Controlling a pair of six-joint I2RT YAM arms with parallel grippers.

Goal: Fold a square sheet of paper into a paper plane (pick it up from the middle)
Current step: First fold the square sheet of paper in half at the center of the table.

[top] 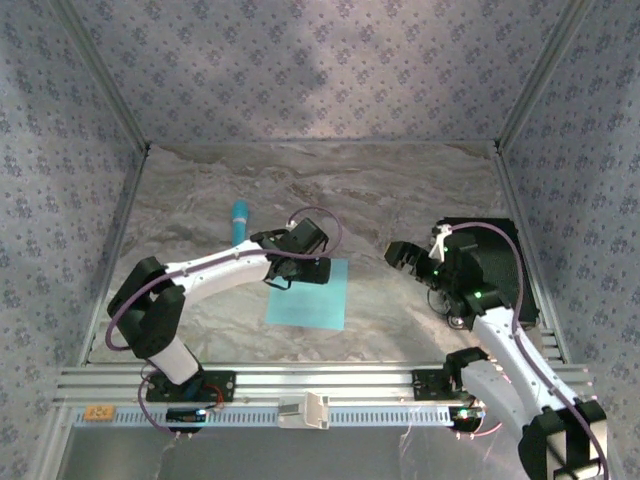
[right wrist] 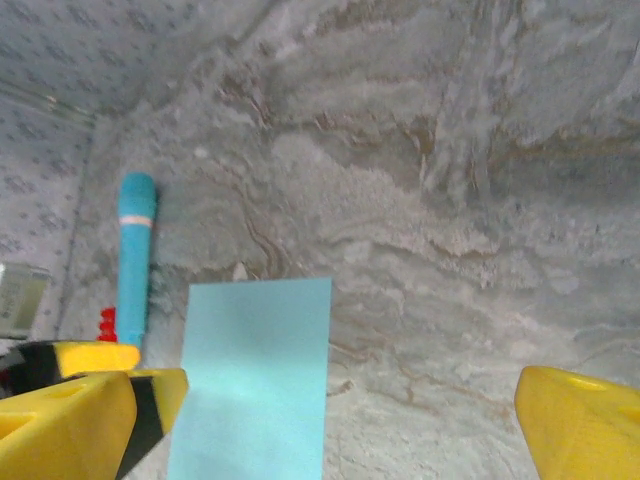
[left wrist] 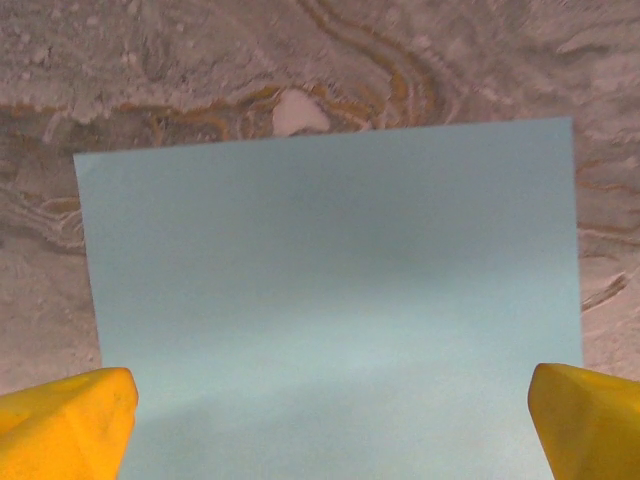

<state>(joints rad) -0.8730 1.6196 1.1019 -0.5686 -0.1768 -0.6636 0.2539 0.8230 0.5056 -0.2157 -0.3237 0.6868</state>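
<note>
Directly beneath your left gripper [top: 290, 272] lies the square sheet of paper [left wrist: 330, 290], flat and unfolded on the table [top: 400, 190]. The jaws stand wide apart with nothing between them. Seen from that wrist, the yellow fingertips [left wrist: 70, 420] flank the sheet's middle part, and the paper stretches ahead of the hand to a clean far edge. The tips are above the paper, not touching it.

Your right gripper [top: 402, 256] is also spread wide and empty. It sits off to the sheet's right side, near it but apart from it. From that hand, the paper lies ahead and to the left, with a turquoise stick [right wrist: 134, 255] further left, just past the sheet's corner.

Judge the paper as very light, thin and limp. It lies flush against the surface, so no edge offers itself to get a finger under, and it will likely skate on the smooth table if you push it sideways. It should also crease wherever you pinch it, and a stray crease would probably spoil the later folds.

The task asks for a pick from the middle, so bring the left hand slightly back until the sheet's centre is between the fingers. Set both tips down lightly and close slowly so the paper buckles up into a small ridge you can hold. No fold is made yet; the work is at its very start.
</note>
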